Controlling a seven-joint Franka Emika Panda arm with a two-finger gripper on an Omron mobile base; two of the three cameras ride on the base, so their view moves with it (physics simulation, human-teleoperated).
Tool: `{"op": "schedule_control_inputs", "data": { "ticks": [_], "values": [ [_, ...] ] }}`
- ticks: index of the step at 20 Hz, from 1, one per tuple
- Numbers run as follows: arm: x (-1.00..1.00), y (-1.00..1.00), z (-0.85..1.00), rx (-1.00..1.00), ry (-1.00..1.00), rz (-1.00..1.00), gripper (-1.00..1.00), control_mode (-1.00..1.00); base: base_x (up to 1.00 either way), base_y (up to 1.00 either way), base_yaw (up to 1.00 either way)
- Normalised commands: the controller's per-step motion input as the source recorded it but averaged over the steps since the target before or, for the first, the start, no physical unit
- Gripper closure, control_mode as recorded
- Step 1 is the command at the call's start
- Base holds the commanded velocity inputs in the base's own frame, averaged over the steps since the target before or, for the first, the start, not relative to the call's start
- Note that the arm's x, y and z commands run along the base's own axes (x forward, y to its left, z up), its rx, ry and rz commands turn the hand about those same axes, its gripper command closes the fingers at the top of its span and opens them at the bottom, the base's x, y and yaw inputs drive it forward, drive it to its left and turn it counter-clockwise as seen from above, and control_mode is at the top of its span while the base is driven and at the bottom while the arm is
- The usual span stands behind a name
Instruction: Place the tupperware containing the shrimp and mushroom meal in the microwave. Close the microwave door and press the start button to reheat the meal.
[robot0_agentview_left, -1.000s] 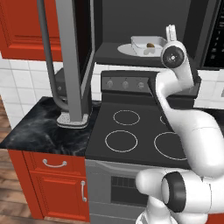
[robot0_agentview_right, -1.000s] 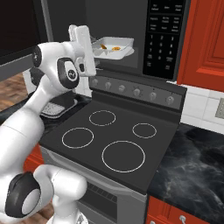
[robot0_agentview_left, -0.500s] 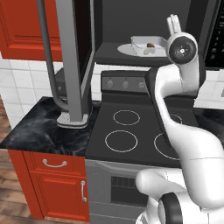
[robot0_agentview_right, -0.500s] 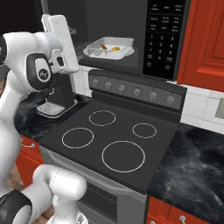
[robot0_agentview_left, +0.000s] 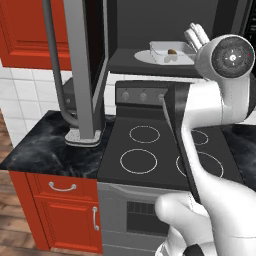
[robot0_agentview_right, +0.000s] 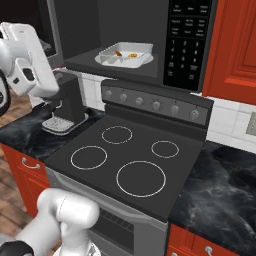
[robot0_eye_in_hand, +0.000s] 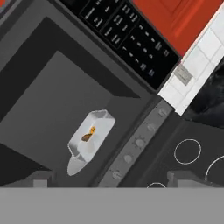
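Three views, taken in turn.

From the left base view, the tupperware (robot0_agentview_left: 171, 53) sits on a white round plate (robot0_agentview_left: 145, 56) inside the open microwave (robot0_agentview_left: 165, 30), toward the right half of the cavity floor. A brown bit of the shrimp and mushroom meal (robot0_agentview_left: 171, 51) shows in it. The microwave door (robot0_agentview_left: 84, 70) stands swung wide to the left, its long grey bar handle (robot0_agentview_left: 54, 65) facing the camera. The pincer (robot0_agentview_left: 196, 36) pokes up just right of the container in this view, but well away from it, out in front of the microwave; how wide its fingers stand I cannot tell, and they grip nothing that shows. Below lies the black stove (robot0_agentview_left: 165, 150) with its ring burners.

From the right base view, the container (robot0_agentview_right: 126, 54) rests near the front edge of the cavity floor, orange and brown pieces (robot0_agentview_right: 126, 53) inside. The black keypad strip (robot0_agentview_right: 188, 42) is on its right. The white arm (robot0_agentview_right: 22, 57) is well to the left, away from the cavity. A coffee machine (robot0_agentview_right: 65, 107) stands on the dark marble worktop (robot0_agentview_right: 20, 130) left of the stove.

From the hand view, the container (robot0_eye_in_hand: 92, 133) lies in the cavity, well apart from the two pale grey fingertips (robot0_eye_in_hand: 38, 180) at the bottom. These stand far apart, with nothing between them.
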Motion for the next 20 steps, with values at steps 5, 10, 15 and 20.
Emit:
{"op": "schedule_control_inputs", "data": {
  "ticks": [5,10,15,20],
  "values": [
    [-0.61,0.24,-0.21,-0.32,0.19,0.24,-1.00,-1.00,0.00,0.00,0.00],
    [-0.36,0.07,-0.23,-0.33,0.15,0.28,-1.00,-1.00,0.00,0.00,0.00],
    [-0.31,0.07,-0.06,-0.32,0.11,0.31,-1.00,-1.00,0.00,0.00,0.00],
    [-0.30,0.34,0.00,-0.37,0.15,0.30,-1.00,-1.00,0.00,0.00,0.00]
  ]
}}
